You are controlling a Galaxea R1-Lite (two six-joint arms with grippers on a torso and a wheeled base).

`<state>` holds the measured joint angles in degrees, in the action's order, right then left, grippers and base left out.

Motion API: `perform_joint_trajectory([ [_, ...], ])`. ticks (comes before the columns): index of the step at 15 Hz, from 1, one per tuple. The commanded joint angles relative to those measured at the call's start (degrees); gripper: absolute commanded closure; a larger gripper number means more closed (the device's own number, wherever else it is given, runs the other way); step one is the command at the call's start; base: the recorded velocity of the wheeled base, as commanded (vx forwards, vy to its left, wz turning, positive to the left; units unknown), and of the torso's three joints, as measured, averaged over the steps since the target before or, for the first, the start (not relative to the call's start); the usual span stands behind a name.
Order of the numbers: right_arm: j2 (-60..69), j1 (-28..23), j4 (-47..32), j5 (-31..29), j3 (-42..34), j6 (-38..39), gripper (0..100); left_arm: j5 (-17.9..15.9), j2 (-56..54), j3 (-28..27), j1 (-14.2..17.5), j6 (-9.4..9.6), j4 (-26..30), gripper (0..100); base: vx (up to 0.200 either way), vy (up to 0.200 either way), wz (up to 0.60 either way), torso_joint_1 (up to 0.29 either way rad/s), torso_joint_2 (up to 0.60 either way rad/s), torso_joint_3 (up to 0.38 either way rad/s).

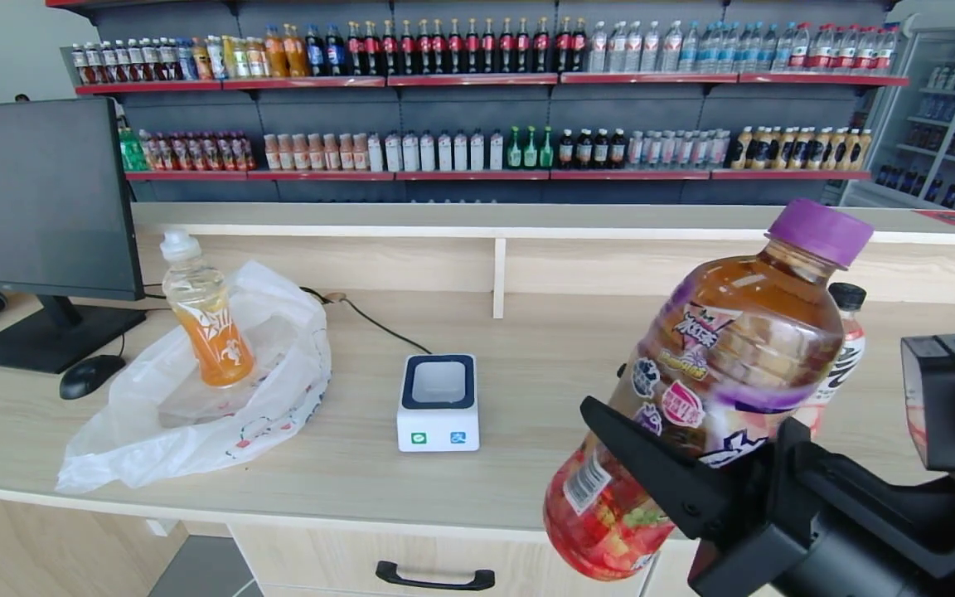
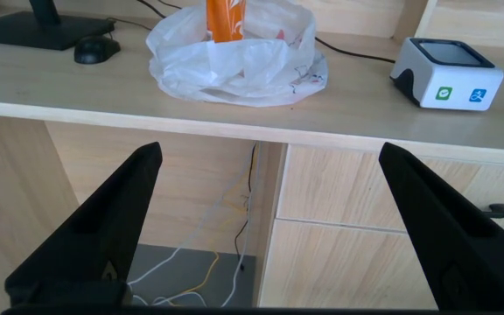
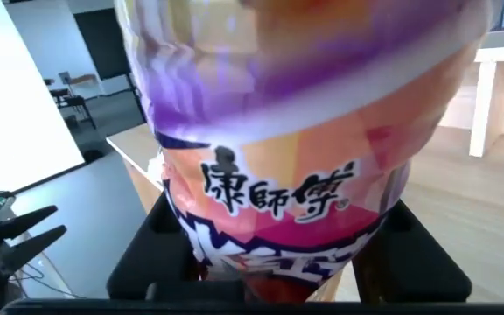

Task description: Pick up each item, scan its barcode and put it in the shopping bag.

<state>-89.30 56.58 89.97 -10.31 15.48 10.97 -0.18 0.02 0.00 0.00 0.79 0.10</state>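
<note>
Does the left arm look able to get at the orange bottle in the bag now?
Probably yes: the open left gripper sits higher than the counter edge, and nothing seems to stand before the orange bottle in the shopping bag.

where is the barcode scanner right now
In the head view the white scanner sits on the counter, just right of the shopping bag and left of the raised purple-capped bottle.

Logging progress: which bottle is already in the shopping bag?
The white-capped orange bottle; the purple-capped one sits in the right claw, the black-capped stands behind it.
</note>
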Motion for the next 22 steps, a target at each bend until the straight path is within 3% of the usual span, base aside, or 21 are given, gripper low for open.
perform_joint_trajectory([
  [1, 0.8, 0.4, 0.0, 2.6, 0.5, 2.7, 100, 0.0, 0.0, 0.0, 0.0, 0.0, 0.0, 0, 0.0, 0.0, 0.0, 0.0, 0.0, 0.0],
  [6, 0.8, -2.8, 0.0, 7.2, 2.0, 16.3, 100, 0.0, 0.0, 0.0, 0.0, 0.0, 0.0, 0, 0.0, 0.0, 0.0, 0.0, 0.0, 0.0],
  [12, 2.3, -2.4, 0.0, 11.6, 5.4, 30.9, 100, 0.0, 0.0, 0.0, 0.0, 0.0, 0.0, 0, 0.0, 0.0, 0.0, 0.0, 0.0, 0.0],
  [14, 2.6, -2.4, 0.0, 14.0, 5.3, 32.3, 100, 0.0, 0.0, -0.1, 0.0, 0.0, 0.0, 0, 0.0, 0.0, 0.0, 0.0, 0.0, 0.0],
  [22, 7.6, -2.4, 0.0, 14.2, 4.5, 35.2, 100, 0.0, 0.0, 0.0, 0.0, 0.0, 0.0, 0, 0.0, 0.0, 0.0, 0.0, 0.0, 0.0],
])
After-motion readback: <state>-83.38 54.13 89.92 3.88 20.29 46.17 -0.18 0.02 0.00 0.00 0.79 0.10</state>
